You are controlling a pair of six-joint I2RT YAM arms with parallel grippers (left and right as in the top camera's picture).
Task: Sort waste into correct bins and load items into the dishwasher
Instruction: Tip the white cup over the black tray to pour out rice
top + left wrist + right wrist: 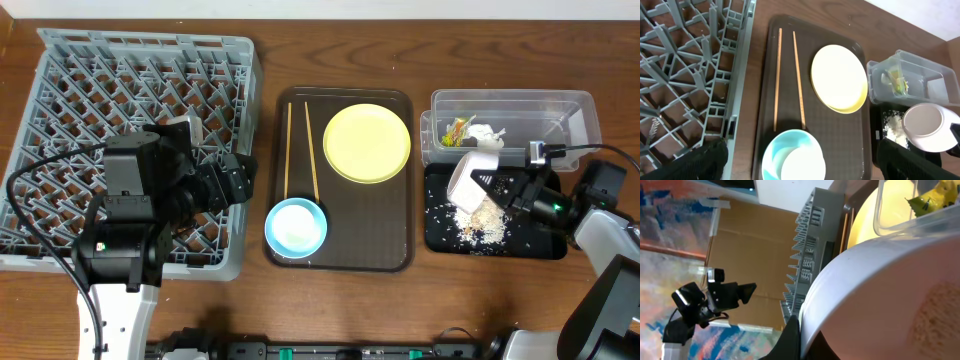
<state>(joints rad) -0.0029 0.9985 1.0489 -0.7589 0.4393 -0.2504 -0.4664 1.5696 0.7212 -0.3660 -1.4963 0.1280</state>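
Observation:
My right gripper (503,193) is shut on the rim of the white bowl (468,180), holding it tipped over the black tray (540,240). Rice scraps (478,225) lie on that tray, and some cling inside the bowl (940,315). The clear tub (560,110) holds the green-and-yellow wrapper (458,130) and the white tissue (487,133). My left gripper (243,180) is open and empty at the grey dish rack's (100,90) right edge. In the left wrist view it (800,162) hangs above the light-blue bowl (790,155). The yellow plate (367,143) and chopsticks (289,140) lie beside that bowl.
The plate, chopsticks and blue bowl (296,227) all sit on the brown serving tray (390,220) in the middle of the wooden table. The dish rack holds no dishes. My left arm's body covers the rack's front right part.

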